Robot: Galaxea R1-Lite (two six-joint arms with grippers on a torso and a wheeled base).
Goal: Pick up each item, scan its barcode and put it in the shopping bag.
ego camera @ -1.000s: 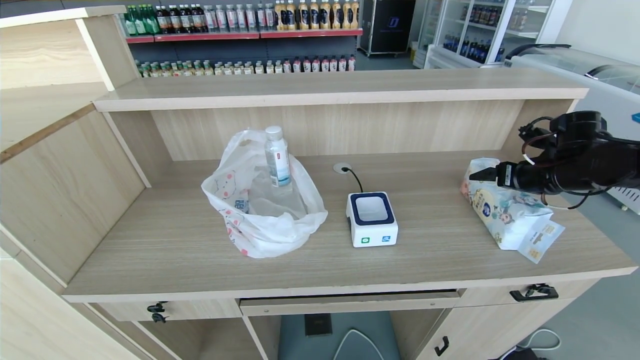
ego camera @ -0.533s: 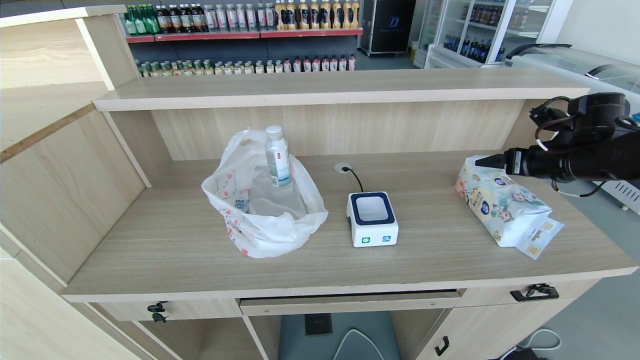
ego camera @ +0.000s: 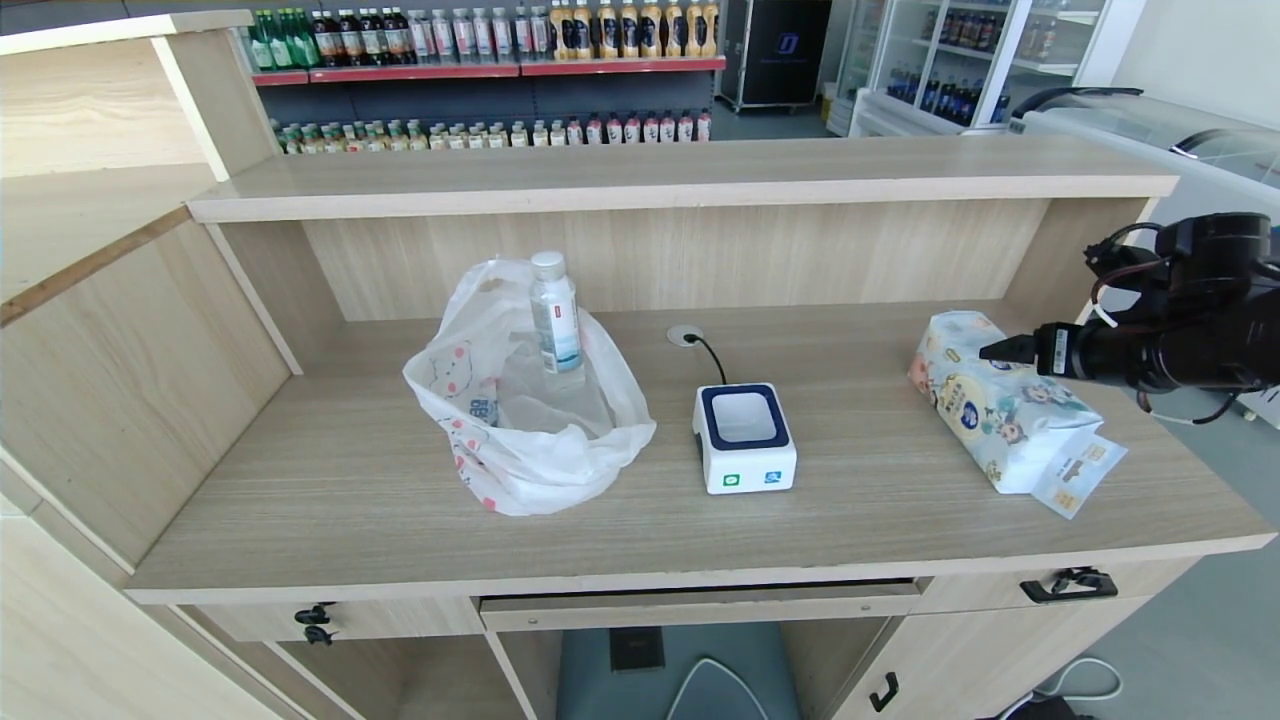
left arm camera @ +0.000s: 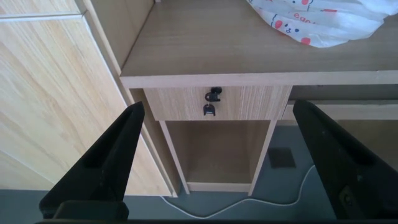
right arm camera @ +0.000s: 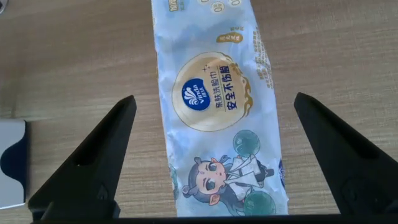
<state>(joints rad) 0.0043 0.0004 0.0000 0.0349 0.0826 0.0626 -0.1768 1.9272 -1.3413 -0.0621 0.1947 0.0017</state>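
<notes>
We note the pale blue, cartoon-printed soft tissue pack (ego camera: pixel 1000 420) lying flat at the right end of the light wood-grain counter (ego camera: pixel 880 510), one end toward the back panel, the other near the front edge. The right gripper (ego camera: pixel 1000 350) sits over the pack's back end, fingers spread wide and grasping nothing; in the right wrist view the pack (right arm camera: pixel 214 112) lies centred between them (right arm camera: pixel 212 98). We cannot tell whether a fingertip touches the wrapper. Well apart to the left stands the white square barcode scanner with a dark blue-framed window (ego camera: pixel 745 440), and beyond it the white plastic shopping bag with red dots (ego camera: pixel 520 440), a clear water bottle (ego camera: pixel 555 315) upright inside. The left gripper (left arm camera: pixel 217 106) hangs released in front of the counter, facing the left drawer's lock (left arm camera: pixel 212 94).
</notes>
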